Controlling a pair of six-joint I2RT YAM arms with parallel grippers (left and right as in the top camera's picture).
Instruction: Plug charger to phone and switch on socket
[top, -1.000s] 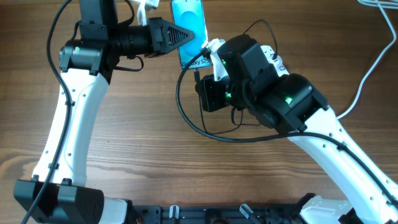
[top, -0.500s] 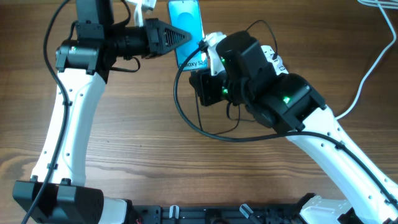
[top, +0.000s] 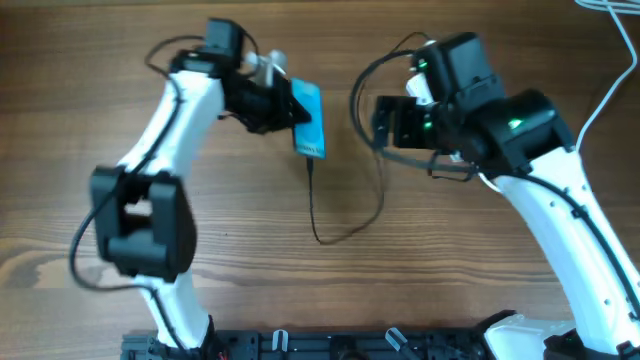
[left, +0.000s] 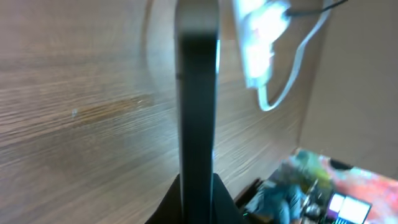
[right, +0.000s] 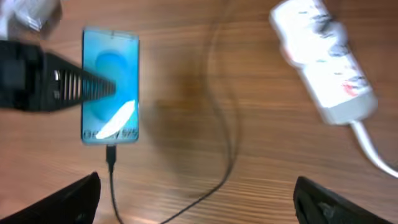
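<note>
The phone (top: 311, 118) glows cyan, and my left gripper (top: 285, 108) is shut on its left side, one black finger (right: 74, 87) lying across the screen. In the left wrist view the phone (left: 198, 93) shows edge-on as a dark bar between the jaws of the left gripper (left: 198, 190). The charger's black connector (right: 111, 154) sits in the phone's (right: 111, 93) bottom end. Its thin cable (top: 318, 225) loops over the table toward the right arm. My right gripper (right: 199, 202) is open and empty, right of the phone (top: 385, 118). The white socket (right: 323, 59) lies further right.
A thick white cord (right: 373, 149) leaves the socket's near end, and another stretch of white cord (top: 605, 70) runs along the table's far right. The white socket with its cord (left: 261, 37) shows beyond the phone in the left wrist view.
My right gripper has opened, let go at the phone's bottom end and drawn back to the right. The left arm has swung and carried the phone down, the cable trailing from it.
</note>
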